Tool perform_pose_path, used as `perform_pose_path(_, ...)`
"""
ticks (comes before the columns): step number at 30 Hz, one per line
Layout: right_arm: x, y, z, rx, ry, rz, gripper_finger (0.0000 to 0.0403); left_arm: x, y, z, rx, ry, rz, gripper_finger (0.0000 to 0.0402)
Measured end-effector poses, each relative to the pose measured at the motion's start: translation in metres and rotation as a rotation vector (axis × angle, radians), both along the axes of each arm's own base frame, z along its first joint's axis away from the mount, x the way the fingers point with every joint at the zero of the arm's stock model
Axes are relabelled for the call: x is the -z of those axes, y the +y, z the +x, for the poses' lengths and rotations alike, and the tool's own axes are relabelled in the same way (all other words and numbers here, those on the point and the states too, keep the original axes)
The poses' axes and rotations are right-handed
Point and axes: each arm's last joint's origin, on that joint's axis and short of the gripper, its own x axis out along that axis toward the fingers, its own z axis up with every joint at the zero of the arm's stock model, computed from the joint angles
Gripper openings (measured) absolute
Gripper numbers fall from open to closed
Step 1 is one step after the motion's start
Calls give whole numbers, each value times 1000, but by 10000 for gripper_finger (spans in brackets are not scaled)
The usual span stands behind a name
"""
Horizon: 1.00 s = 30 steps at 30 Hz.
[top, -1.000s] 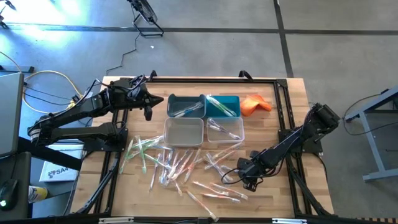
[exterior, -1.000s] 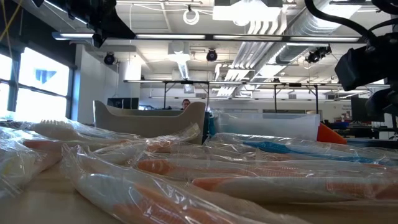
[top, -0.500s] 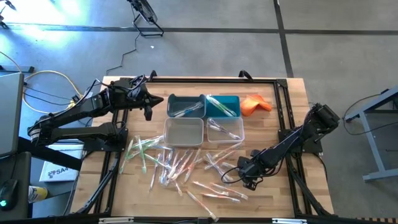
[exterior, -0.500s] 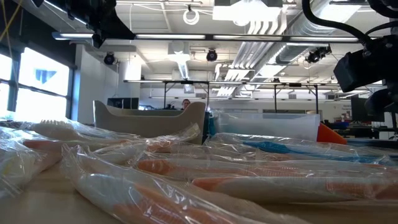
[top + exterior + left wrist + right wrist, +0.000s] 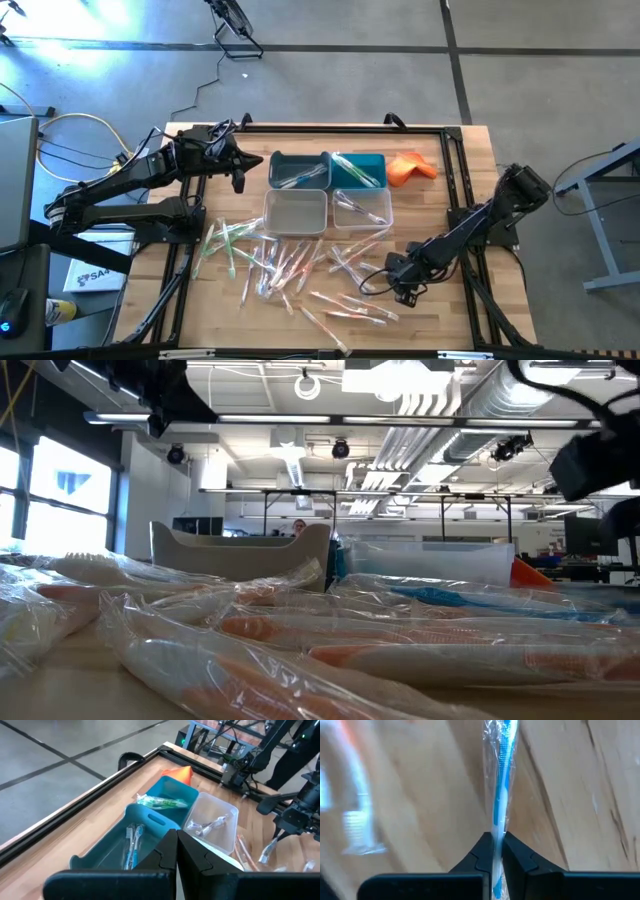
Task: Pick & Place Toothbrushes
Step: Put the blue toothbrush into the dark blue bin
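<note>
High view: right gripper (image 5: pixel 397 292) low over the desk (image 5: pixel 470 150), at the right edge of the scattered toothbrushes (image 5: pixel 290 268). Against a second ago the arm has shifted slightly; the elbow sits a touch further right, the gripper hardly displaced. Left gripper (image 5: pixel 238 180) parked at the back left, beside the dark teal bin (image 5: pixel 298 170), unchanged. Light teal bin (image 5: pixel 360 170) and the right clear bin in front hold a few brushes each, the left clear bin is empty; orange cloth (image 5: pixel 412 167) at the far right of the bin row.

Low view: wrapped brushes fill the foreground. The right arm's dark bulk at the upper right has drifted further toward the edge than half a second ago.

Left wrist view: left gripper (image 5: pixel 176 851) clenched on nothing, fingers pressed together, looking over the bins. The right gripper (image 5: pixel 280 827) shows far off with something clear hanging from it.

Right wrist view: right gripper (image 5: pixel 497 851) now clenched on a blue toothbrush (image 5: pixel 501 785) in its clear wrapper, pinched near one end, the rest running out ahead over bare wood.

Change: the right jaws, partly apart a second ago, have closed on this brush. Judgement: the pick looks made, and the carry to a bin comes next. The pinch sits near the end, so the brush may swing or slip in its wrapper.
</note>
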Motion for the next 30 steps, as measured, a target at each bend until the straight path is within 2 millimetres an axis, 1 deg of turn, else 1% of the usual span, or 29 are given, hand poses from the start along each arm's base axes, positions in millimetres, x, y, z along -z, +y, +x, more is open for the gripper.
perform_pose_path(8, -31, -18, -2, 50, -68, 70, 13, 0, 0, 0, -4, -11, -20, 0)
perform_pose_path(15, -56, -49, 3, 181, -200, 30, 13, -1, 0, 0, -7, -18, -27, 0)
perform_pose_path(18, -68, -63, 6, 222, -268, -10, 13, -2, 0, 1, -12, -38, -35, 0)
perform_pose_path(21, -83, -76, 14, 249, -353, -45, 13, -3, 0, 1, -12, -46, -32, 0)
perform_pose_path(26, -107, -95, 27, 233, -460, -116, 13, -5, 1, 1, -11, -70, -22, 0)
perform_pose_path(30, -127, -110, 36, 224, -538, -207, 13, -8, 1, 2, -11, -99, -8, 0)
